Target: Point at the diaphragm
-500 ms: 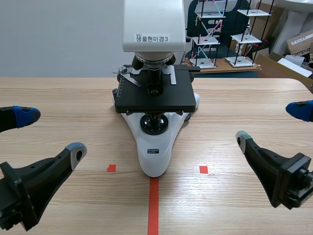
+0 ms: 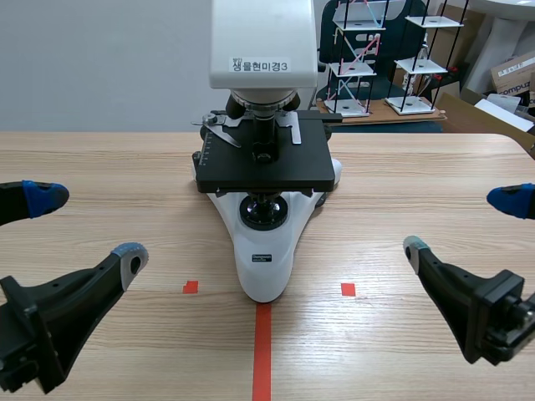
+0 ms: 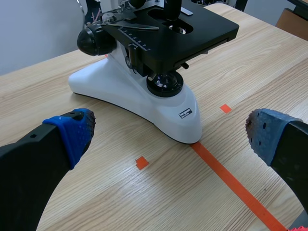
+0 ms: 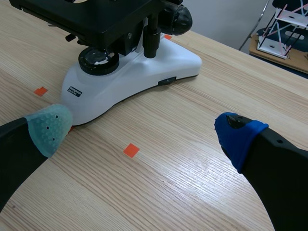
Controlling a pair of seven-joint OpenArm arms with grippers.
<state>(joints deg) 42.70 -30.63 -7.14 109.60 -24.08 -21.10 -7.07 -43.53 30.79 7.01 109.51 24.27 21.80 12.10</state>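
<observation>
A white microscope point(image 2: 263, 259) with a black stage point(image 2: 263, 163) stands at the table's middle, its foot on the red tape line. Under the stage, the diaphragm area point(image 3: 162, 76) sits just above the round black lamp ring point(image 2: 262, 211), mostly hidden by the stage in the scene view. It also shows under the stage ahead of the right gripper point(image 4: 107, 50). My left gripper point(image 2: 88, 225) stands open left of the microscope base, apart from it. My right gripper point(image 2: 461, 224) is open to the right, also well apart. Both hold nothing.
Small red tape squares point(image 2: 191, 286) point(image 2: 348, 289) flank the base. Focus knobs point(image 3: 95, 41) point(image 4: 178, 19) stick out from the microscope's sides. Black-and-white rack models point(image 2: 359, 58) and cardboard boxes point(image 2: 514, 71) stand beyond the table's far edge.
The right gripper has dropped slightly toward the near edge. The left gripper and the microscope have not moved.
</observation>
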